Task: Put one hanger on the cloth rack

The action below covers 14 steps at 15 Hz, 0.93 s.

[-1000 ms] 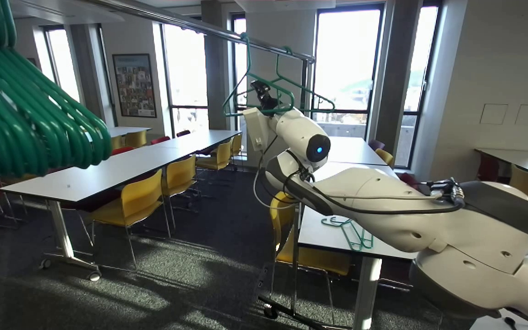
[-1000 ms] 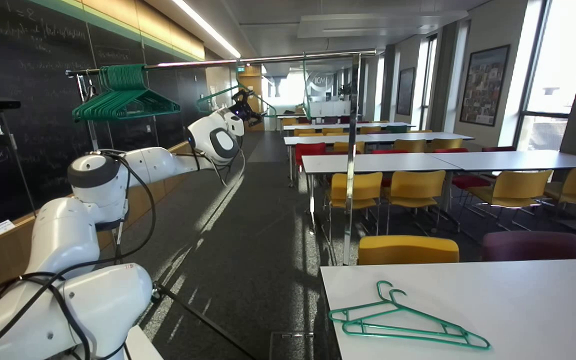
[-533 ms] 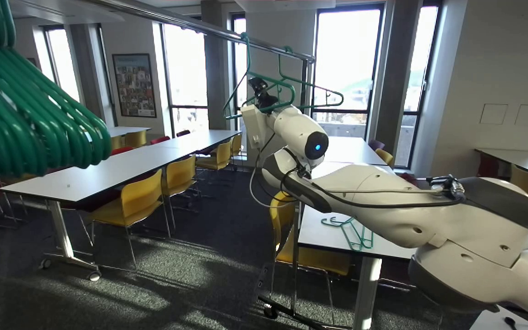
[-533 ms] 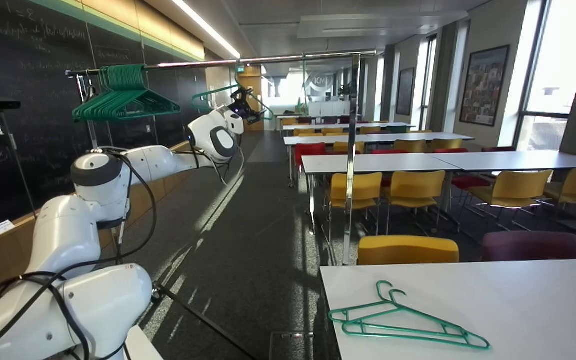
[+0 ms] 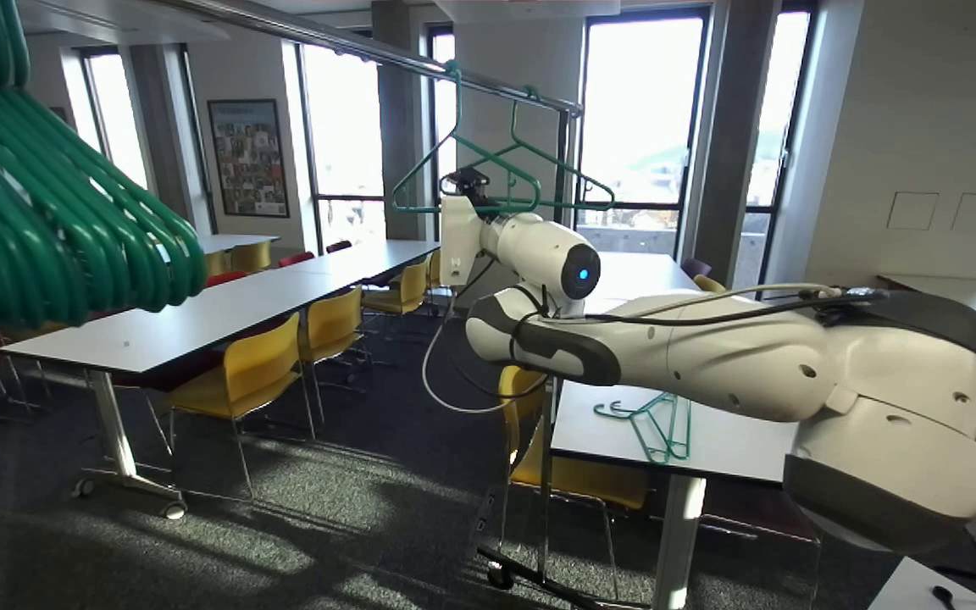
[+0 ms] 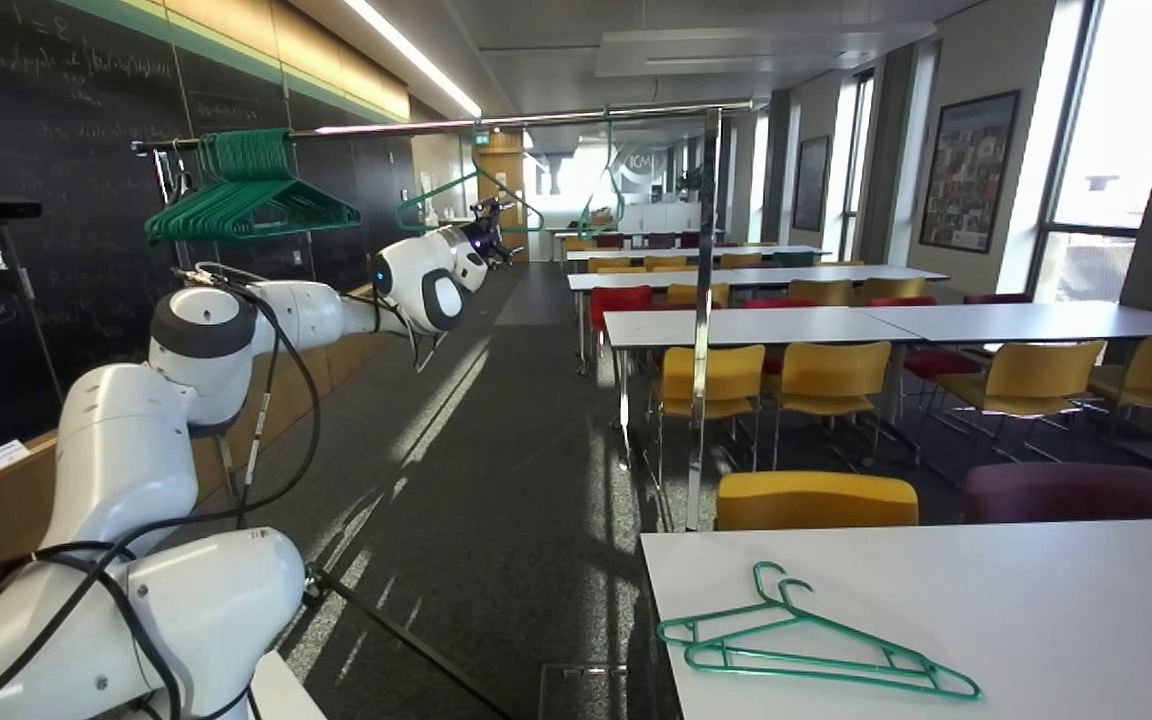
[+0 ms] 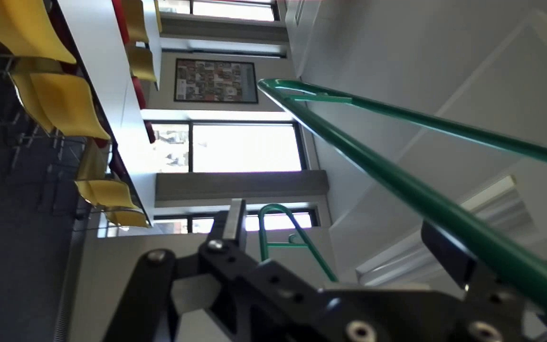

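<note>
A thin green triangular hanger (image 7: 397, 183) is hung by its hook on the horiz. bar of a tall, shiny metal-tube rack (image 6: 703, 320). Near it, the black two-finger gripper (image 7: 339, 232) is seen w/ jaws wide apart, nothing gripped; whether hanger is touched cannot be told.

In an exterior view, faced windows (image 5: 645, 110) from near bunched hangers (image 5: 30, 246) at upper left; in an exterior view, looked along the blackboard (image 6: 46, 130). In both exterior views, shared rack (image 6: 704, 280) and arm (image 6: 126, 450). At the wrist, tipped sideways, floor (image 7: 12, 266) at left.
</note>
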Motion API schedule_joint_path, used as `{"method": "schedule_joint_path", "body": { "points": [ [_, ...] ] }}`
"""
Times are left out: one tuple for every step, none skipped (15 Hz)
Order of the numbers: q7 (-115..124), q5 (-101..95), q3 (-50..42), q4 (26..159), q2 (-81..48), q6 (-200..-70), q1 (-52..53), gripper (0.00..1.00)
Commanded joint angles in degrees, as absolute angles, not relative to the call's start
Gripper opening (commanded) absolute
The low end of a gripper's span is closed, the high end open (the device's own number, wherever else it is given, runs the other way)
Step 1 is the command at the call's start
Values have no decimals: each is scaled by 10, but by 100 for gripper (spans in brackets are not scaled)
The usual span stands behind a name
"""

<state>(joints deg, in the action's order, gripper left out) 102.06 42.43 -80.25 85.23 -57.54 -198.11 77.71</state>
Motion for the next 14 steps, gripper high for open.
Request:
{"method": "schedule_joint_path", "body": {
  "points": [
    [1068,408,-750,875,-510,-1981,776,100],
    [1081,411,-738,886,-503,-1981,776,100],
    [1092,414,-726,899,-495,-1981,776,100],
    [1101,416,-713,914,-485,-1981,776,100],
    [1113,415,-696,926,-478,-1980,769,100],
    [1124,409,-674,936,-467,-1980,759,100],
    [1139,400,-646,937,-459,-1980,738,100],
    [1150,393,-618,944,-450,-1980,719,100],
    [1156,388,-589,956,-437,-1980,700,100],
    [1166,377,-553,959,-429,-1980,671,100],
    [1176,363,-516,961,-416,-1979,642,100],
    [1185,349,-480,969,-404,-1979,615,100],
    [1136,385,-430,970,-386,-1979,583,100],
    [1183,342,-414,1001,-373,-1979,565,100]
  ]
}}
